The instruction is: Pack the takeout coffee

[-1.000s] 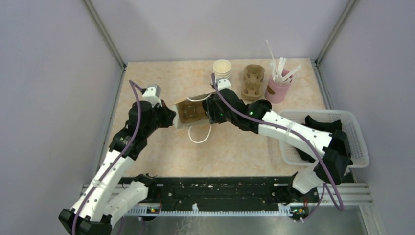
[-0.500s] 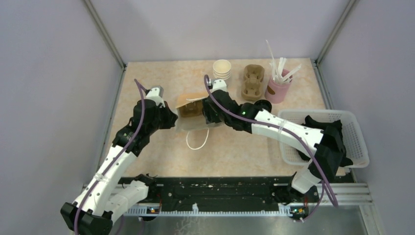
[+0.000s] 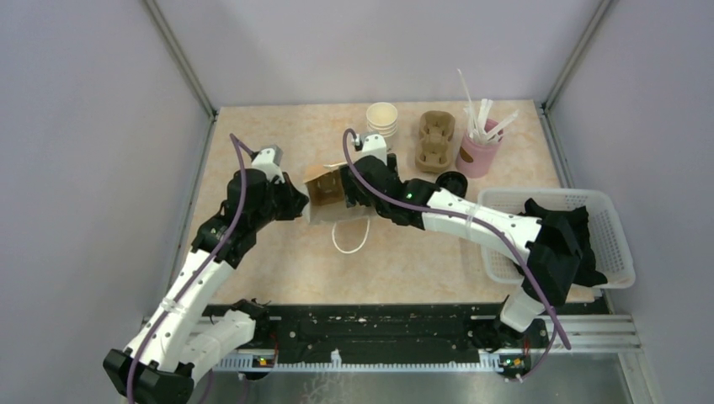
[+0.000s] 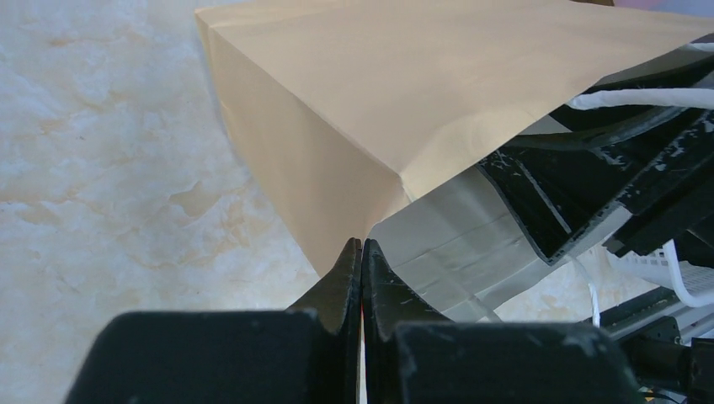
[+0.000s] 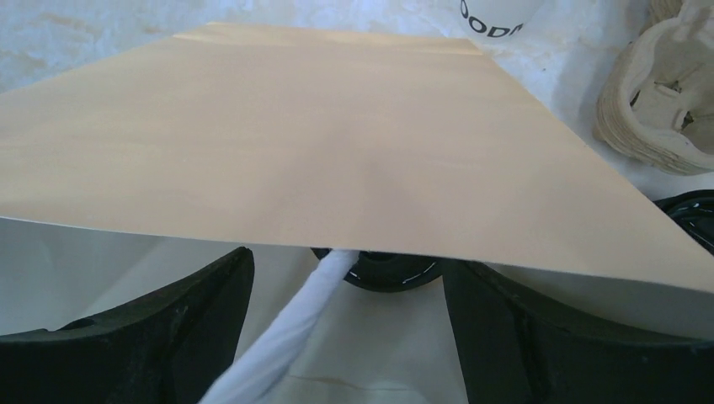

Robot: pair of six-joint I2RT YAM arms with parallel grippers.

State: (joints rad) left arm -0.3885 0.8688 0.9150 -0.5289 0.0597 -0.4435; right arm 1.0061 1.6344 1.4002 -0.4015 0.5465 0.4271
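While the right claw [image 5: 345, 282] has spread its two black fingers wide over the last second and pushed further left into the bag's mouth, the round black lid of the small white paper takeout coffee [image 5: 383, 271] shows just beyond them. It sits at lower centre of the right wrist view, under the upper wall of the brown paper bag [image 5: 295, 143]. Neither finger touches it, so the cup looks released inside the bag and packing seems nearly done. One white cord handle [image 5: 278, 337] crosses the gap. The left claw [image 4: 362, 251] is pinched tight on a folded edge of the bag. Along the top of the overhead view there is one stack of lidless white cups [image 3: 381, 118], one brown pulp carrier [image 3: 436, 139] and one pink tub of white sticks [image 3: 477, 158]. Right of centre sit one pile of black lids [image 3: 452, 181] and one white mesh basket [image 3: 547, 195].
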